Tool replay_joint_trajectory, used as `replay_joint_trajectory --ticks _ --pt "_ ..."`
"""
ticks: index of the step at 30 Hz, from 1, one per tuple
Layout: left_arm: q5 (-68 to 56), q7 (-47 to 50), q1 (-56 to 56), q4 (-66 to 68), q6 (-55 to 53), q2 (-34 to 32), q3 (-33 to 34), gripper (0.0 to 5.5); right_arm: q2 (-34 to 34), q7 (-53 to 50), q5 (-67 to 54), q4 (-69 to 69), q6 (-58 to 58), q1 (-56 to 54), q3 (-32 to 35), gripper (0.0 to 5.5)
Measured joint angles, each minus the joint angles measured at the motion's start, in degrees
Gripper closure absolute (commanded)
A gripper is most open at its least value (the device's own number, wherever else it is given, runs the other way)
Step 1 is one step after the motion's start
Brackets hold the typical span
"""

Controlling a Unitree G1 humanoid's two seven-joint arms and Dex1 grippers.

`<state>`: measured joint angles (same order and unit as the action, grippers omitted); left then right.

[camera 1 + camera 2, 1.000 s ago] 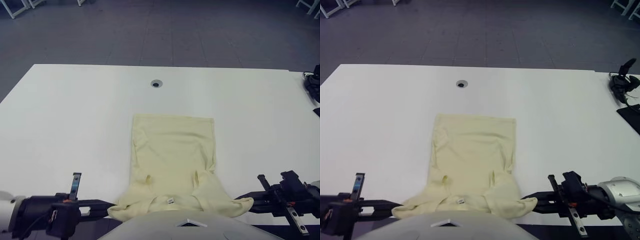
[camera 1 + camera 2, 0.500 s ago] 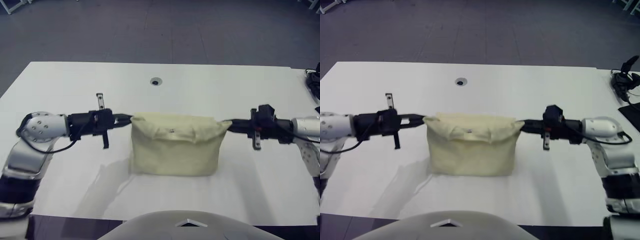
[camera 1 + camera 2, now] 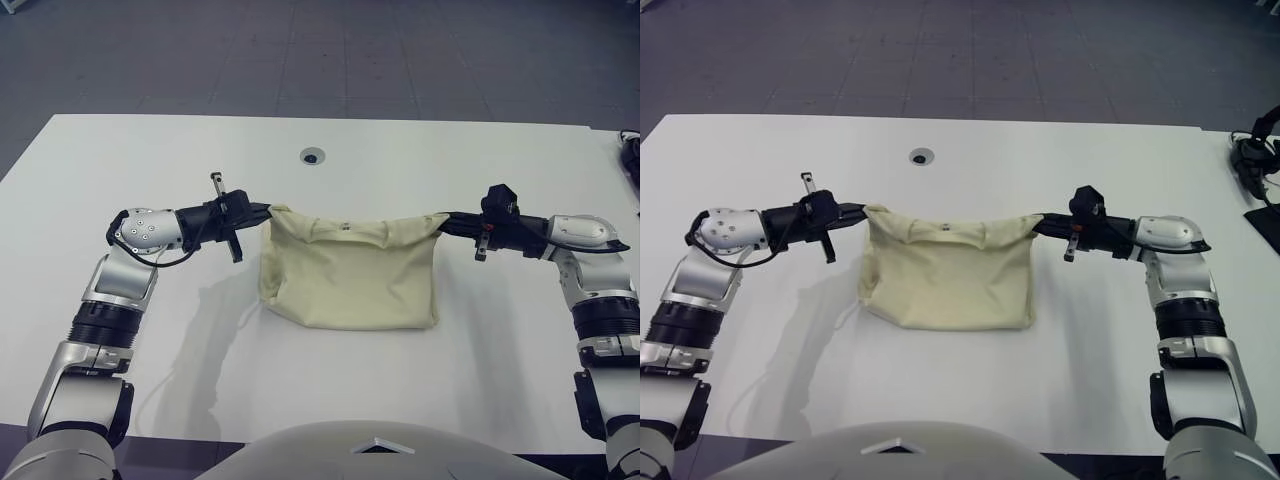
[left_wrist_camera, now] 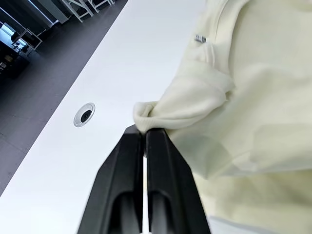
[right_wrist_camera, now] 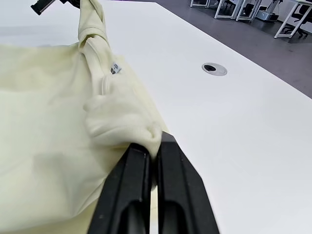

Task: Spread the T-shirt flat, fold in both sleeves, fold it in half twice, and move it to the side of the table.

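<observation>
Swung up and forward from the near table (image 3: 150,160) edge within the last second, taking the shirt (image 3: 350,275) collar end along and doubling it over the hem half. Now holds it by both top corners: left gripper (image 3: 268,210) pinched tight on the left corner, right gripper (image 3: 448,216) pinched tight on the right one. Seen from each wrist, black fingers (image 4: 163,170) pressed together with a knot of pale yellow cloth bunched at their tips. Hangs folded between the two, with the top edge raised and sagging a little in the middle and the lower fold resting on the middle of the table, on the near side of the round grommet (image 3: 313,156). Carries a small white label (image 4: 200,38) at the collar, about midway along the held edge; print on it too small to read. Casts a shadow on the table toward the left. Dark cables (image 3: 1250,160) at the far right table edge.
</observation>
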<state>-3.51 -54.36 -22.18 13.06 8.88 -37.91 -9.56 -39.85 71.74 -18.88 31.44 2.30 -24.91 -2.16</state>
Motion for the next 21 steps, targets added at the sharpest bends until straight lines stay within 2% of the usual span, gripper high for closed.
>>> replay_joint_trajectory --ticks 1,6,10,14,18,21 --pt "0.1 0.5 0.0 0.0 0.0 0.5 0.0 5.5 0.3 -0.7 0.5 1.3 0.1 -0.2 0.4 4.8" --pt "2.3 4.9 0.2 0.0 -0.8 1.4 0.3 4.68 2.0 -6.9 2.5 5.5 2.4 -2.4 2.4 4.06" --pt "4.6 14.5 0.0 3.0 -6.4 3.7 2.7 4.09 3.1 -12.8 4.2 7.8 4.9 -3.8 4.4 3.49" --pt "6.2 19.7 0.0 4.1 -11.8 5.5 3.6 3.5 4.0 -14.4 5.8 7.2 7.0 -3.7 4.4 2.92" --pt "7.0 22.8 0.0 4.0 -15.4 5.7 4.1 2.79 4.8 -14.8 7.8 2.7 9.8 -3.4 2.7 2.25" --pt "7.1 24.2 0.7 2.7 -15.9 5.8 5.7 2.29 6.4 -14.4 11.0 -2.0 12.4 -3.0 -1.1 1.76"
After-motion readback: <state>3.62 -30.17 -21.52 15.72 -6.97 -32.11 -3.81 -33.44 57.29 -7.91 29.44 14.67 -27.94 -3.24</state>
